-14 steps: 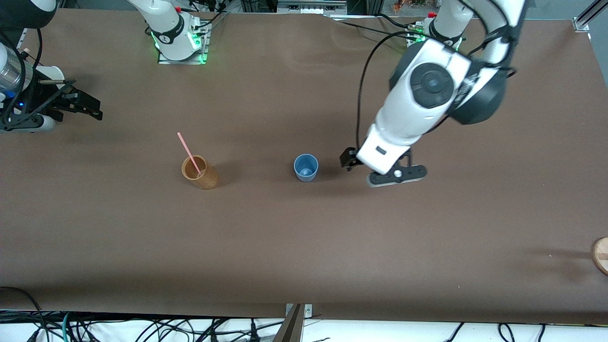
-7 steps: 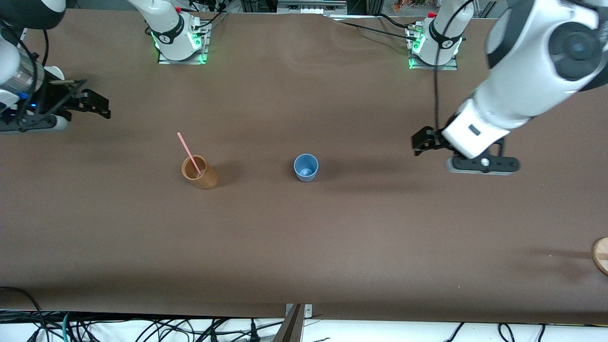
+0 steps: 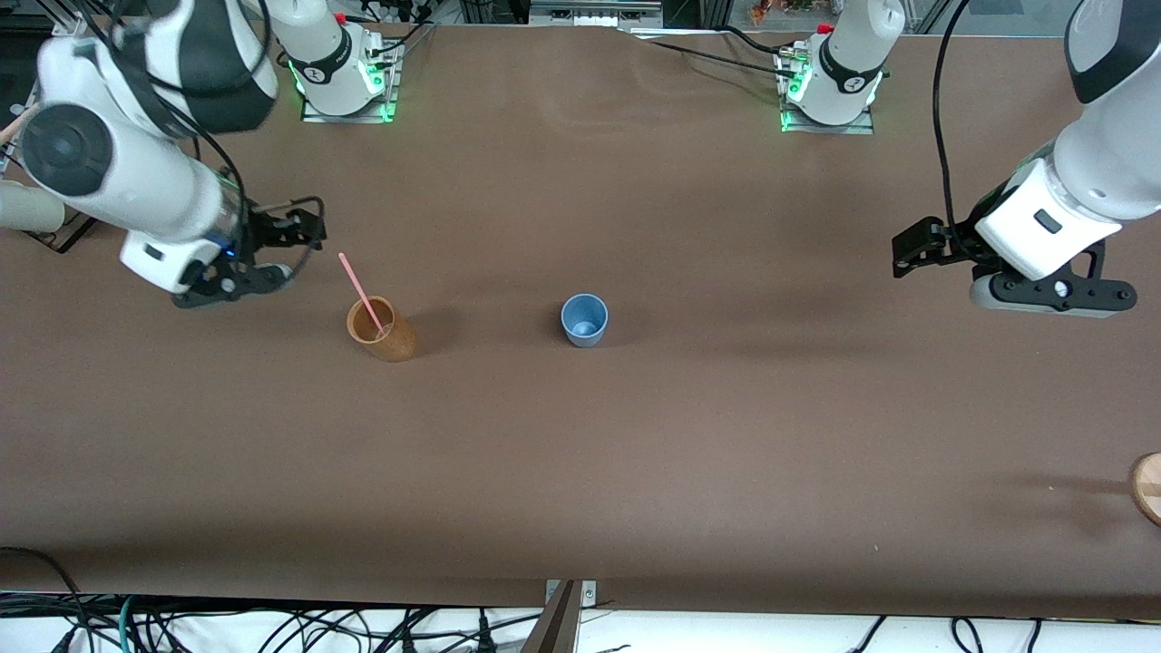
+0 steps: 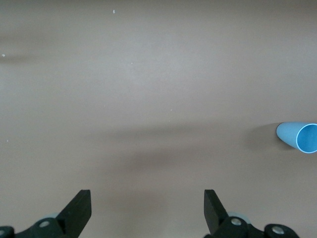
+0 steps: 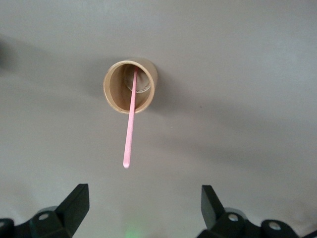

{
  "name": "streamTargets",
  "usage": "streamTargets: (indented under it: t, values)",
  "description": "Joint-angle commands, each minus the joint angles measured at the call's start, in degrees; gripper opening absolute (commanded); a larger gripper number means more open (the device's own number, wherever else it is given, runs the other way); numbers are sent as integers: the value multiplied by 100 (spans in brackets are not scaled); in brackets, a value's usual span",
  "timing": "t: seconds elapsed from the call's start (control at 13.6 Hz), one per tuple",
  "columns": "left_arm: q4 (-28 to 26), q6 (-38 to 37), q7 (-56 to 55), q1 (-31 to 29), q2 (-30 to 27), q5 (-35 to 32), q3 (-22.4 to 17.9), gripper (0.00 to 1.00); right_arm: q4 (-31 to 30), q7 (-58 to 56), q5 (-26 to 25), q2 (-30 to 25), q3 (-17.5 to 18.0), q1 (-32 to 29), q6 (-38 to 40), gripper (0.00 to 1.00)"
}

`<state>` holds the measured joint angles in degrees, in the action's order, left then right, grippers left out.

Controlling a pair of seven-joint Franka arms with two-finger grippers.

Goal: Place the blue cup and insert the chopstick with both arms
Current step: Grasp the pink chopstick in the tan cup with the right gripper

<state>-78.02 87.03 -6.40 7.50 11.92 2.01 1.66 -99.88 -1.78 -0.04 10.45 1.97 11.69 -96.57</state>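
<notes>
I see the blue cup [image 3: 584, 319] standing upright on the brown table [image 3: 635, 472] about midway between the two arms' ends, mouth up and with nothing in it. The chopstick [image 3: 361, 295] is not in it: the pink stick leans in the tan wooden cup [image 3: 381, 329], which stands toward the right arm's end of the table, well apart from the blue cup and about as near the front camera. My right gripper [image 3: 292, 243] hangs over bare table near the wooden cup, just beside the chopstick's upper tip, its fingers spread wide and holding nothing; the right wrist view shows the wooden cup [image 5: 130, 92] and the chopstick [image 5: 131, 130] between and ahead of the parted fingertips [image 5: 75, 203]. My left gripper [image 3: 916, 247] is over bare table toward the left arm's end, well apart from the blue cup, released as well. In the left wrist view its fingers [image 4: 79, 208] stand wide apart and the blue cup [image 4: 298, 137] shows at the edge.
</notes>
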Motion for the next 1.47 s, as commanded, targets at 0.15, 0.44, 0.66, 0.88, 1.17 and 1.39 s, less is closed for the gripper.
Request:
streamTargets:
  t: [0.15,0.44,0.66,0.88,1.17,1.39]
  values:
    - [-390,-125,95,-90,-340,-157,89,100,-276,-42,267,625,-21,-9,-405,99]
    - [-486,-169,306,-283,-401,-149,124,100,-865,-51,320,634,49,0,-1292,75]
    - [-609,-152,559,-467,-481,-148,133,100,-945,-51,320,643,162,0,-1417,61]
    - [-706,-73,701,-573,-498,-131,124,100,-998,-59,312,652,181,0,-1505,47]
    - [-996,182,938,-697,-639,-105,133,100,-1015,-68,311,652,190,0,-1523,26]
    - [-908,130,860,-653,-533,-104,133,100,-1042,-77,294,652,190,0,-1523,0]
